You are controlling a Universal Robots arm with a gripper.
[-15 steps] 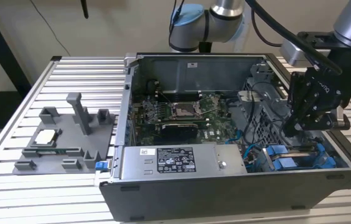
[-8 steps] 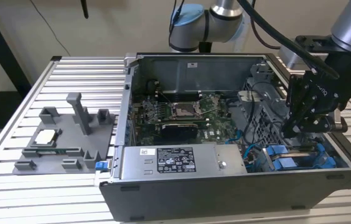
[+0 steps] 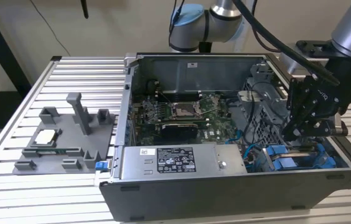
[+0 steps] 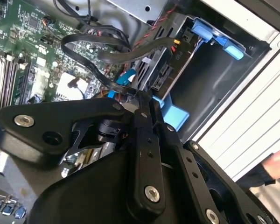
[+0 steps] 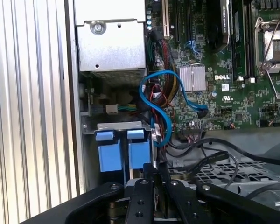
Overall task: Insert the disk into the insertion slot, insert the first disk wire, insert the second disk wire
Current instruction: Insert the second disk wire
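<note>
Nearest the lens in the second wrist view, the gripper [image 4: 144, 98] fills the lower half, its jaws drawn nearly together and seemingly pinching the end of 1 black flat wire [image 4: 126, 54] that loops toward the frame's upper left. Just beyond the tips, right of centre, the disk [image 4: 177, 58] already sits inside the insertion slot [image 4: 214, 79], with its connector edge facing the gripper and its blue frame at the upper right. The wire looks limp along its length but stiff at the plug, so the plug body is the sensible place to hold it. The disk should be rigid, dense and shock-sensitive, best taken by the blue frame's edges. Further off, the motherboard [image 5: 214, 102] spreads across the upper right of the first wrist view. In the exterior view a grey box [image 3: 175, 161] at lower centre bears a white printed sticker too fine to read, and the ribbed tabletop [image 3: 69, 74] lies behind.
</note>
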